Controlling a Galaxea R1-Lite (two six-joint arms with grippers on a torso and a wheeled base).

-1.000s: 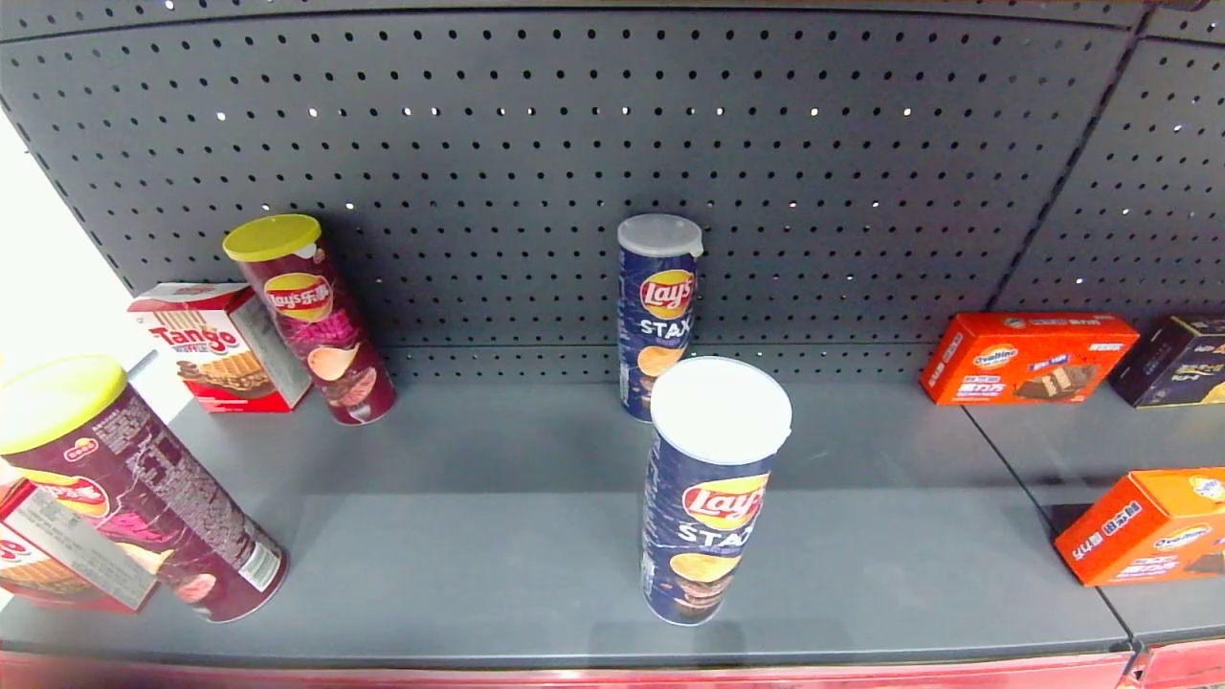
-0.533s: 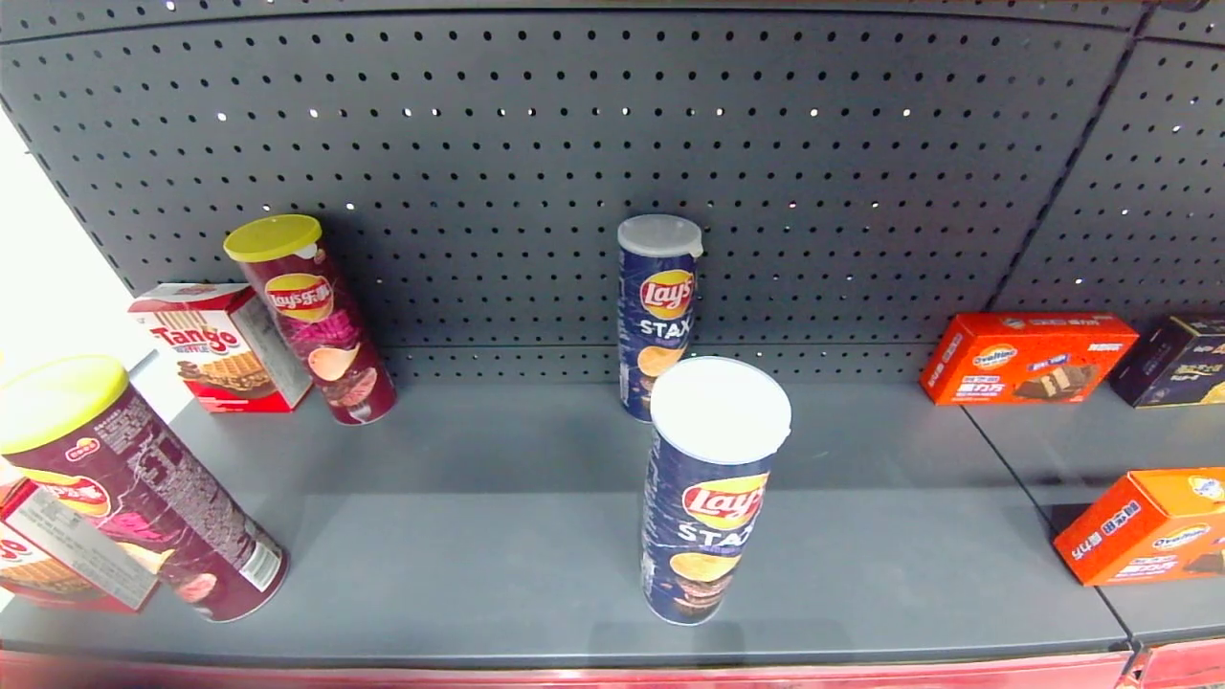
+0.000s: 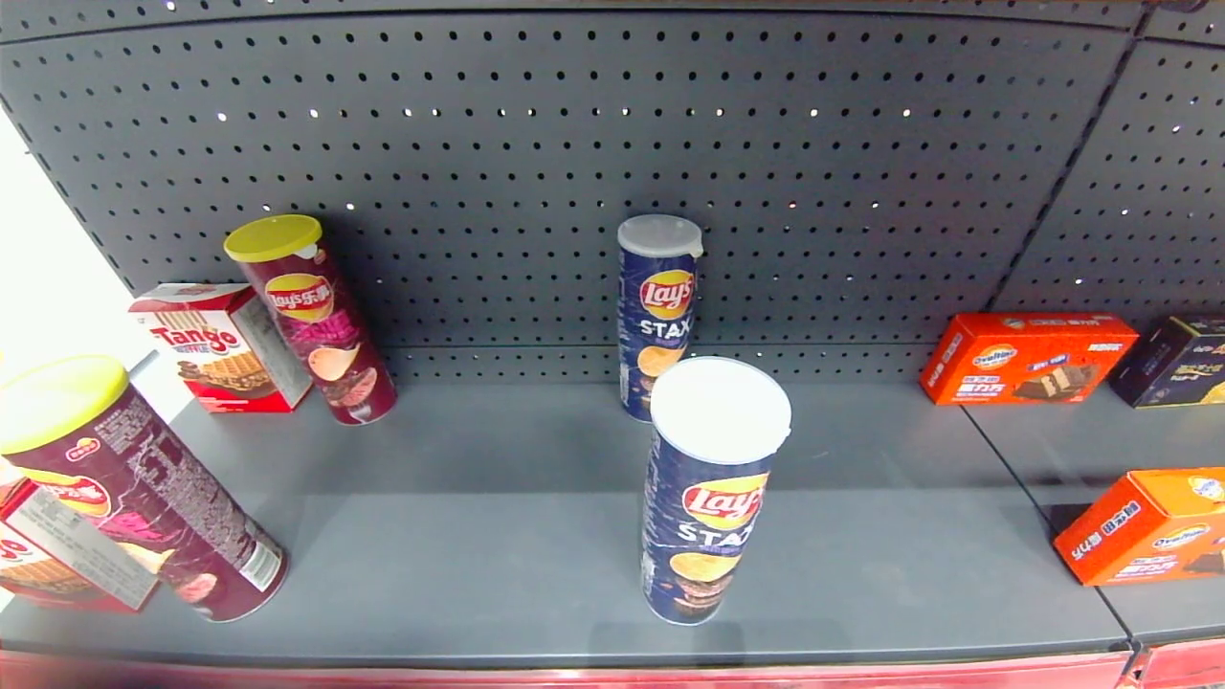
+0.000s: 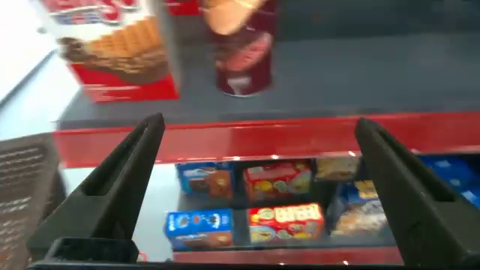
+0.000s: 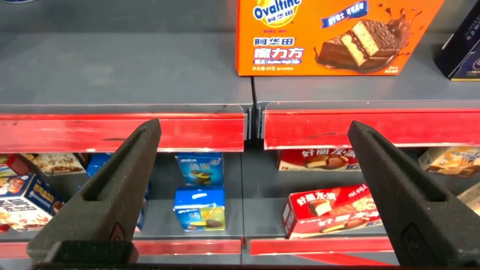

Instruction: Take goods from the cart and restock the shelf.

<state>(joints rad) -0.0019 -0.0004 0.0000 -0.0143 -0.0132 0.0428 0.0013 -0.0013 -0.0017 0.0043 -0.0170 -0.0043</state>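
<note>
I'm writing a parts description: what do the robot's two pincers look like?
Both the left pincer and right pincer have two matte black, wedge-shaped fingers tapering to narrow tips. The right ones carry small triangular marks near their bases.

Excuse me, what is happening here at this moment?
Nothing is being held right now. The left gripper and the right gripper are both open and empty, facing the red edge of the shelf. On it, two blue chip cans stand upright in the middle, maroon cans at the left, orange boxes at the right.
</note>
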